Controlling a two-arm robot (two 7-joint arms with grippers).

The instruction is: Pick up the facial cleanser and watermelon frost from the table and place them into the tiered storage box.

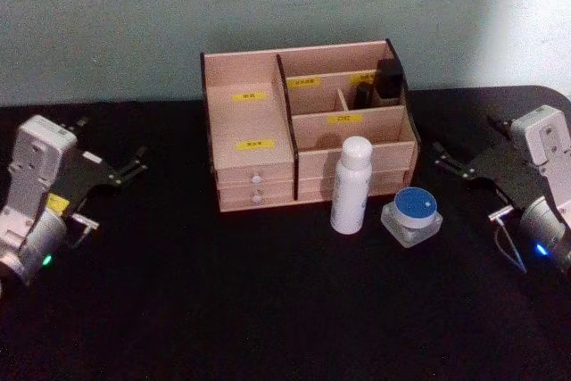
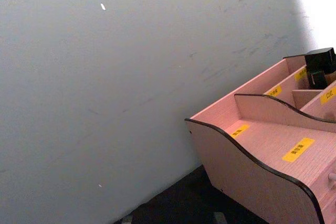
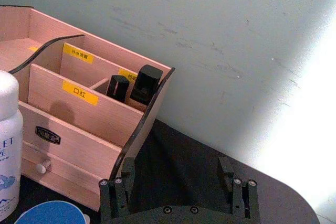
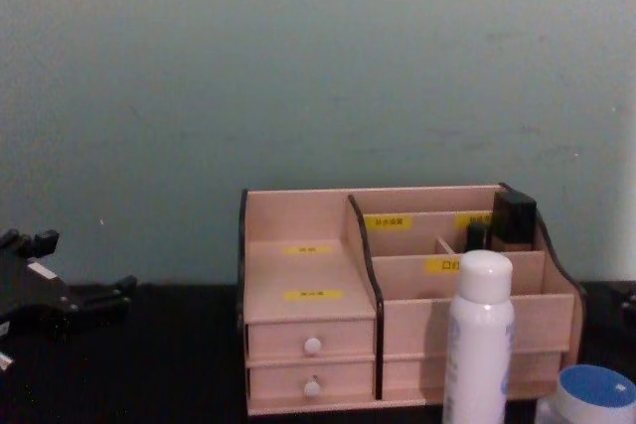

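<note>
A tall white bottle [image 1: 351, 185] with a rounded cap stands on the black table in front of the tiered storage box [image 1: 250, 136]. To its right sits a squat clear jar with a blue lid [image 1: 412, 214]. These are the two loose items, and I cannot tell which is the facial cleanser and which the watermelon frost. The bottle [image 4: 479, 340] and jar [image 4: 588, 394] also appear in the chest view, in front of the box [image 4: 298, 285]. My left gripper [image 1: 136, 161] hovers open left of the box. My right gripper [image 1: 443, 157] is open to the right, its fingers [image 3: 114, 195] spread and holding nothing.
Two dark lipstick-like tubes [image 1: 379, 82] stand in the box's rear right compartments. Two white-knobbed drawers [image 1: 256, 186] face me on the box's left side. A pale wall rises right behind the box. Black tabletop stretches in front of the items and to both sides.
</note>
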